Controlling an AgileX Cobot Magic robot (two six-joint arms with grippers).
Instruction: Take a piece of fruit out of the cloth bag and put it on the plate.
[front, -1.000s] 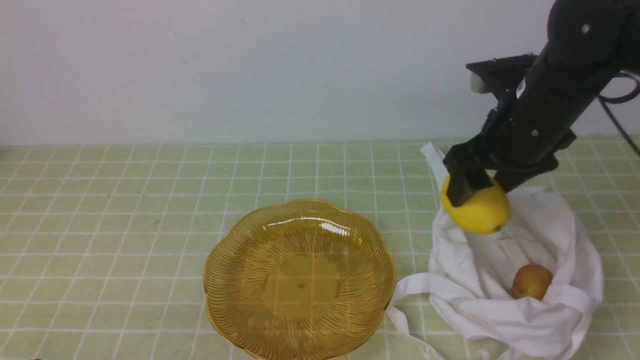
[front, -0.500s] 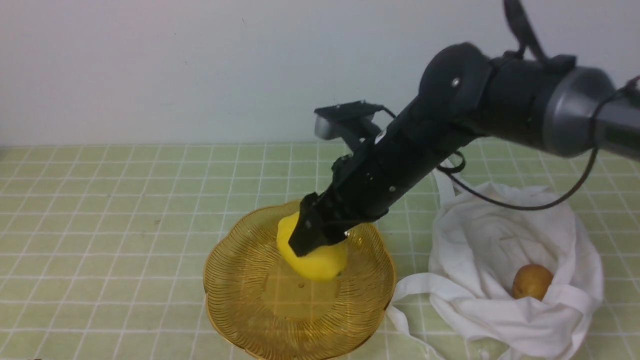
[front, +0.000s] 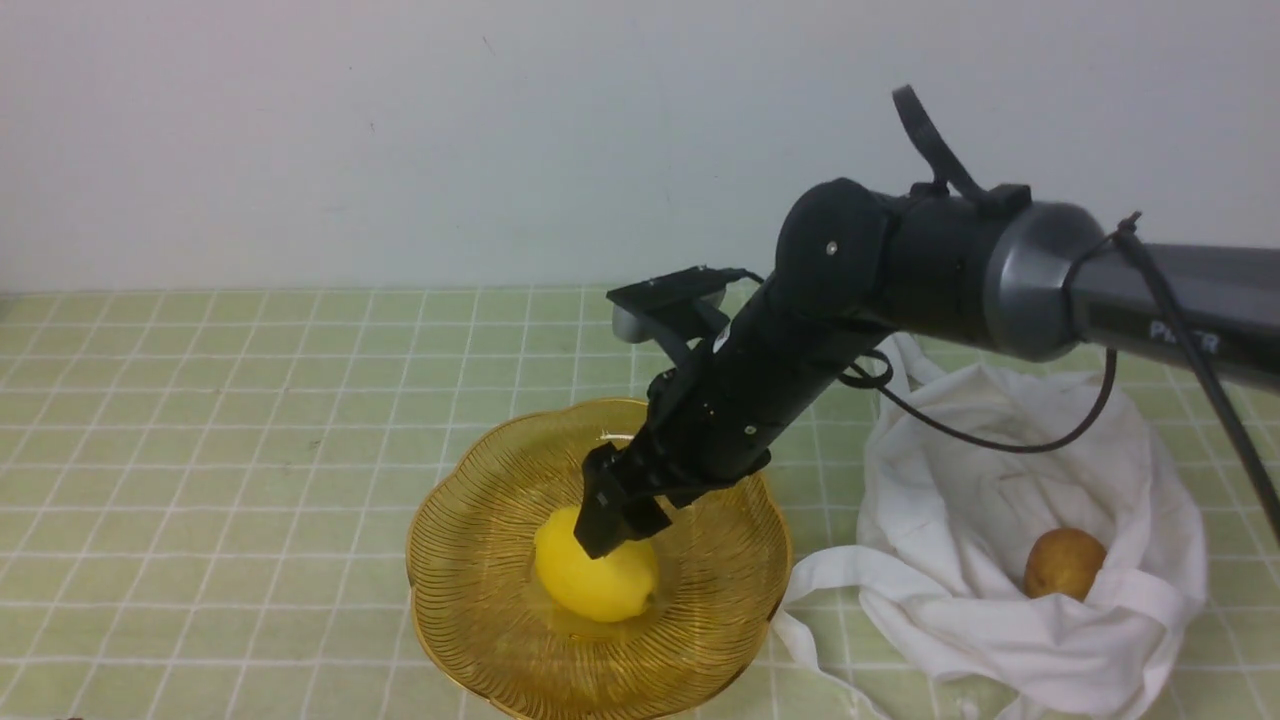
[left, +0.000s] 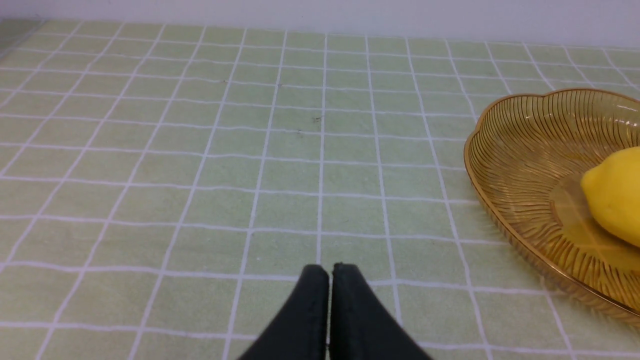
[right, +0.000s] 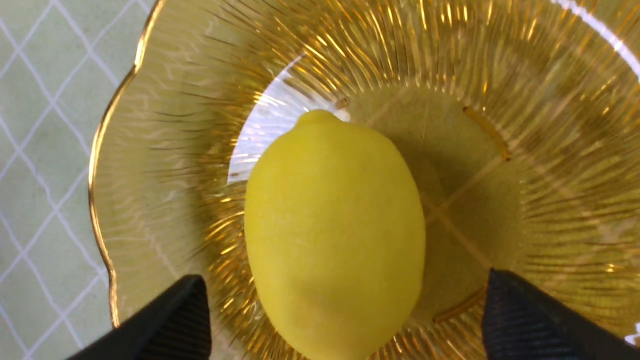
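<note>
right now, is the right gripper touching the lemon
Apart. The right wrist view shows the right gripper open, with plate visible between each finger and the lemon.

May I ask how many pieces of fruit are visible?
2: a yellow lemon on the amber glass plate, a brown fruit in the white cloth bag; folds may hide more.

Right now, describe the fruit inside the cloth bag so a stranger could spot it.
Find the white cloth bag on the green checked table, right of the amber plate. In its open mouth sits a small fruit. It is brown, unlike the yellow lemon on the plate.
</note>
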